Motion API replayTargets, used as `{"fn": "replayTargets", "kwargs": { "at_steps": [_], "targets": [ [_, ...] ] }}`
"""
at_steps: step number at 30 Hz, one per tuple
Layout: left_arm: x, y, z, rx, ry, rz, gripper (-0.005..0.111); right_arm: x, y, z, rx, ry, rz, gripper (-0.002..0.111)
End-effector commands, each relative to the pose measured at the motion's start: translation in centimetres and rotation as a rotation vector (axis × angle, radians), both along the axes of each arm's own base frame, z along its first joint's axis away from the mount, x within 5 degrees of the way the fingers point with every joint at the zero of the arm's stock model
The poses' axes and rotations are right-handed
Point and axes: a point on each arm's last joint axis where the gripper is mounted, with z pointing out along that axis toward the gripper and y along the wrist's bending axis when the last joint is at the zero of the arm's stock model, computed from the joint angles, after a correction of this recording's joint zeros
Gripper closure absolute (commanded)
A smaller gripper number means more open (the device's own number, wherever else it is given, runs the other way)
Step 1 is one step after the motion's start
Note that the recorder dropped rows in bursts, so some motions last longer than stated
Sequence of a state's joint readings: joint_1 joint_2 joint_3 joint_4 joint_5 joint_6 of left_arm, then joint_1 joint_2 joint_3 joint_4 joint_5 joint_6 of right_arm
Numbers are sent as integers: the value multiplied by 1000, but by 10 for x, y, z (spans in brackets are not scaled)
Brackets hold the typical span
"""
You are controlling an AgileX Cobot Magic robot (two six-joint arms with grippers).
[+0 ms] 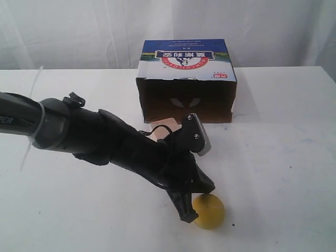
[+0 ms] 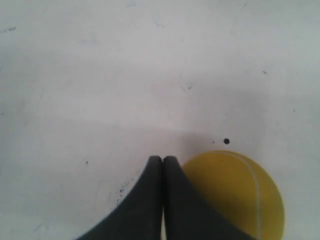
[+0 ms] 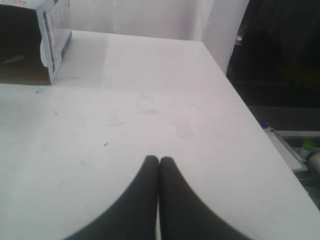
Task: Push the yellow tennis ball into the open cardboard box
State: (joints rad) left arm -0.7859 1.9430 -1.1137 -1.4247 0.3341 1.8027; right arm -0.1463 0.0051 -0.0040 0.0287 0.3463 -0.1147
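Note:
The yellow tennis ball lies on the white table near the front, right of centre. My left gripper is shut and empty, its black tips low at the ball's left side and touching or almost touching it. The left wrist view shows the ball right beside the closed left gripper. The open cardboard box stands at the back centre, its dark opening facing the front. My right gripper is shut over bare table, with a corner of the box far off in its view.
A pale wooden cube lies in front of the box opening, partly hidden behind my left arm. The table's right edge drops to a dark floor. White curtains hang behind the table.

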Motion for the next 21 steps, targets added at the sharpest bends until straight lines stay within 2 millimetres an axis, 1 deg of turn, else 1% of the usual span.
{"fn": "replayTargets", "kwargs": {
  "at_steps": [1,4,7,12,15,17,18,19,21],
  "targets": [
    [0,-6,-9,-51,-29,-31,107,0,0,-1,6,-6,-6,108],
    [1,-8,-6,-87,-59,-36,107,0,0,-1,6,-6,-6,108],
    [4,-13,2,-121,-78,-50,107,0,0,-1,31,-10,-12,108],
    [15,-25,25,-190,-149,-72,107,0,0,-1,25,-9,-11,108],
    [23,-31,41,-219,-181,-46,107,0,0,-1,25,-9,-11,108],
    [24,-29,52,-237,-127,18,107,0,0,-1,25,-9,-11,108],
    [22,-27,54,-229,-94,34,107,0,0,-1,25,-9,-11,108],
    [17,-23,57,-219,-46,51,107,0,0,-1,25,-9,-11,108],
    [5,-14,56,-166,16,13,107,0,0,-1,25,-9,-11,108]
  ]
}}
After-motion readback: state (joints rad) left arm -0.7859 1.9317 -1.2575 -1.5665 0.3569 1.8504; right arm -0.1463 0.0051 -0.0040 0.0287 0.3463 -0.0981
